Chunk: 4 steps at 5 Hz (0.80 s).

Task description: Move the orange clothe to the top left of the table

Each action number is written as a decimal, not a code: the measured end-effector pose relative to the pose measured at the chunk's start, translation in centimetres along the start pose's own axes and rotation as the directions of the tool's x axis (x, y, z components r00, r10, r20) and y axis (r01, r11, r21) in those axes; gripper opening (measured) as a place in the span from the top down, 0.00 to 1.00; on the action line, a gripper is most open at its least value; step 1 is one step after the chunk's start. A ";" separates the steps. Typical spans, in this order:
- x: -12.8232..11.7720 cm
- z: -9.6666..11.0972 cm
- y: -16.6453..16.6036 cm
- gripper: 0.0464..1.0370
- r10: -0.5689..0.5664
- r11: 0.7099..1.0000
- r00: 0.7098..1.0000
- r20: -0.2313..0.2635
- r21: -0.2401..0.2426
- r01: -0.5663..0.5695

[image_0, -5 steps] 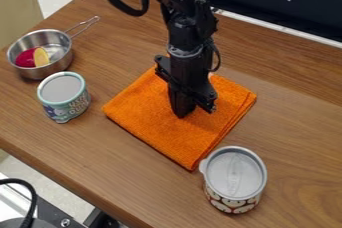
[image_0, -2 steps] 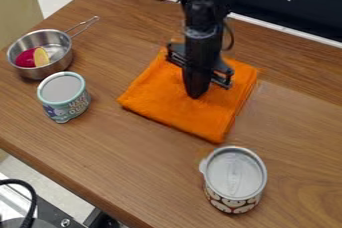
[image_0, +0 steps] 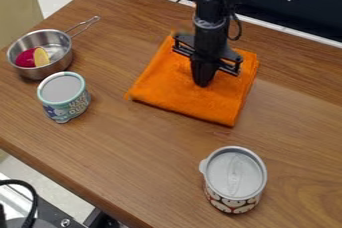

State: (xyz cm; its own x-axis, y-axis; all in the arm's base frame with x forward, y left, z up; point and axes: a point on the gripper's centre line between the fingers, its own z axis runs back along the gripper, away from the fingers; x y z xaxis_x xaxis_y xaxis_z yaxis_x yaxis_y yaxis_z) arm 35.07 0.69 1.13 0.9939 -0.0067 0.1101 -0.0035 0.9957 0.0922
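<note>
Orange cloth (image_0: 190, 101) lies at the frame's upper centre, under my end effector (image_0: 203, 82), its tips narrow, together; I should press evenly, sliding low toward the top and slightly right, clear of the saucepan (image_0: 59, 66).

Arm (image_0: 210, 4): black all over, chunky joint housings up top, narrower rounded section below. Thin pale-grey ring (image_0: 209, 23) round the wrist, only light band on it. Black cable (image_0: 238, 28) bows out in a loose loop on the image-right side. Gripper (image_0: 204, 84) also black: wide slotted crossbar (image_0: 229, 67) with angular ends, greyish glints on its edges. Jaws are dark, long, tapering to blunt tips. Small pale specks near top joint; can't tell if screws.
</note>
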 end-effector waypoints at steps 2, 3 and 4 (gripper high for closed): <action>2.8 -0.5 1.4 0.99 -0.051 0.997 0.998 0.044 0.060 0.049; 3.7 -0.6 2.2 0.99 -0.105 0.991 0.993 0.054 0.091 0.100; 4.1 -0.8 3.3 0.99 -0.161 0.984 0.986 0.051 0.087 0.156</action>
State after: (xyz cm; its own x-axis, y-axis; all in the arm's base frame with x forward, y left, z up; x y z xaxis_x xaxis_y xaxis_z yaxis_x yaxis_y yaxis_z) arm 39.17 4.01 1.11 0.9747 -0.1711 0.1437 0.1419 0.9708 0.1935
